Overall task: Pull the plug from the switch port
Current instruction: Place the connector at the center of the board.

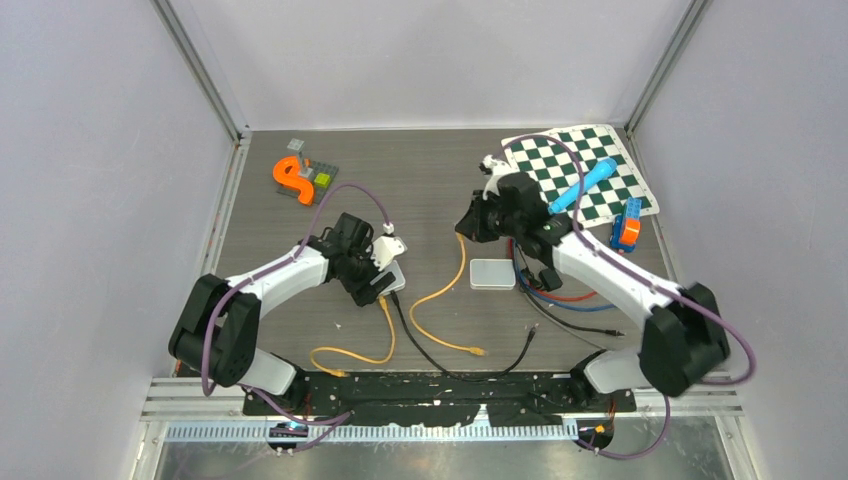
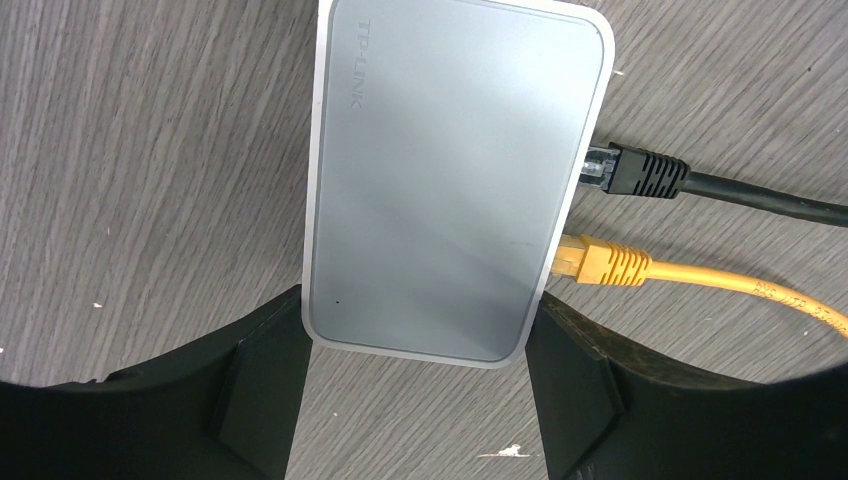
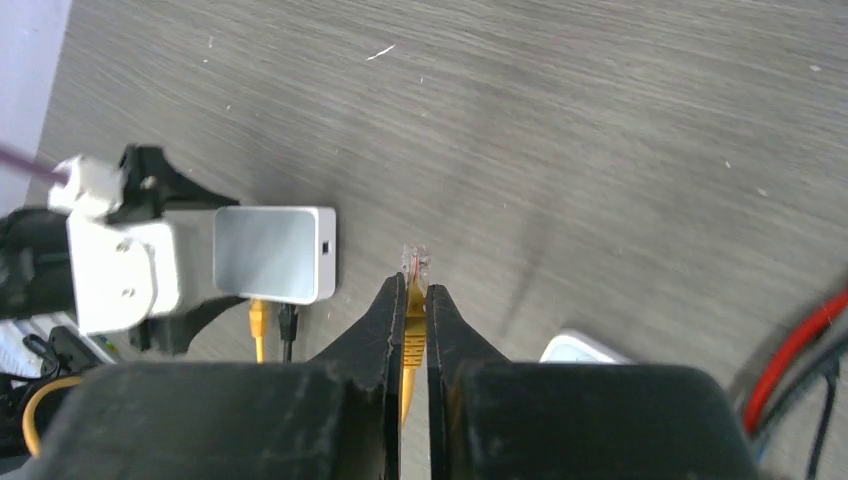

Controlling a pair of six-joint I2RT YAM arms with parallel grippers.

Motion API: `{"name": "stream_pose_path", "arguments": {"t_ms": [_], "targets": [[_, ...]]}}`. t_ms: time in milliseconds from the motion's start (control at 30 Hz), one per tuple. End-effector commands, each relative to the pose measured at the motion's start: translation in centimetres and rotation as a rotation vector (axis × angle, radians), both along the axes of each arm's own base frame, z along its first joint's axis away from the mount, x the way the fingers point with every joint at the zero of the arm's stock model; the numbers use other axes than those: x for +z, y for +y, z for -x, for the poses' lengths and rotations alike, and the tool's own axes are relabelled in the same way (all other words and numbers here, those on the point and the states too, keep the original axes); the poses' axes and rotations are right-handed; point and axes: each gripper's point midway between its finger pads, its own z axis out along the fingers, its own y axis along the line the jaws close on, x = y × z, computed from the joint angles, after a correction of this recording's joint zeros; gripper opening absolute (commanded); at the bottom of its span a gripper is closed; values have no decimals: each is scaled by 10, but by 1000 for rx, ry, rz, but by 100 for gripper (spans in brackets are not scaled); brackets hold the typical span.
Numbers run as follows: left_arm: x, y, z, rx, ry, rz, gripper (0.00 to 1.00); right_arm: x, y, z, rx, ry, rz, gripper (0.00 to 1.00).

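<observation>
The grey TP-Link switch (image 2: 450, 180) lies flat on the table. My left gripper (image 2: 420, 335) is shut on its near end, one finger on each side. A black plug (image 2: 640, 172) and a yellow plug (image 2: 600, 262) sit in its side ports. My right gripper (image 3: 410, 295) is shut on another yellow plug (image 3: 414, 265), whose clear tip sticks out past the fingertips. This plug is free of the switch (image 3: 270, 253) and held to its right. In the top view the right gripper (image 1: 470, 222) is well apart from the switch (image 1: 392, 275), with a yellow cable (image 1: 440, 295) trailing from it.
A second white box (image 1: 491, 273) lies under the right arm, beside red, blue and black cables (image 1: 570, 300). A chequered mat (image 1: 600, 195) with a blue pen (image 1: 583, 186) and a blue-orange toy (image 1: 627, 225) is at the back right. An orange S-shape (image 1: 290, 178) is at the back left.
</observation>
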Motion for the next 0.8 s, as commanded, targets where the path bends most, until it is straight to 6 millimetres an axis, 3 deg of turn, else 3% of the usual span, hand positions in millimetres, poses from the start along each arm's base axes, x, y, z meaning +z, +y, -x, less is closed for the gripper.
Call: {"name": "stream_pose_path", "arguments": {"t_ms": [0,33,67,100,133,167,200,233,267,300,400,467,500,600,667,700,733,767], "targets": [[13,-5,-10,14,-54,41,70,11,27,-41,44,-41,-12,12],[12,-5,-9,14,-51,40,70,-8,32,-47,49,-2,4,14],[13,-5,-9,15,-50,40,70,-4,37,-56,50,-8,-3,16],[13,-5,-9,14,-50,40,70,-21,42,-61,58,31,10,17],[13,-5,-9,13,-50,41,70,-17,47,-70,58,27,-4,19],[12,-6,-9,12,-46,41,70,-34,51,-74,66,66,4,20],[12,-5,-9,13,-44,39,70,-29,56,-80,69,58,-6,22],[12,-5,-8,13,-40,36,70,-42,57,-84,68,83,8,24],[12,-5,-8,14,-40,35,70,-37,59,-90,65,74,7,28],[12,-4,-8,15,-40,33,70,-46,57,-92,62,102,23,31],[11,-3,-8,18,-42,27,70,-38,56,-92,81,97,7,42],[12,-3,-8,20,-44,28,70,-24,52,-85,91,68,-7,48],[13,-3,-8,21,-44,30,70,-6,51,-80,96,32,-27,50],[13,-4,-9,22,-43,33,70,20,42,-57,95,-21,-96,54],[12,-4,-9,21,-40,32,70,27,38,-36,89,-24,-172,54],[11,-4,-9,20,-38,32,70,9,36,-20,74,35,-208,54],[11,-5,-8,19,-34,32,70,35,40,-12,99,-35,-288,54],[10,-5,-8,18,-32,32,70,14,37,4,81,30,-317,54]]}}
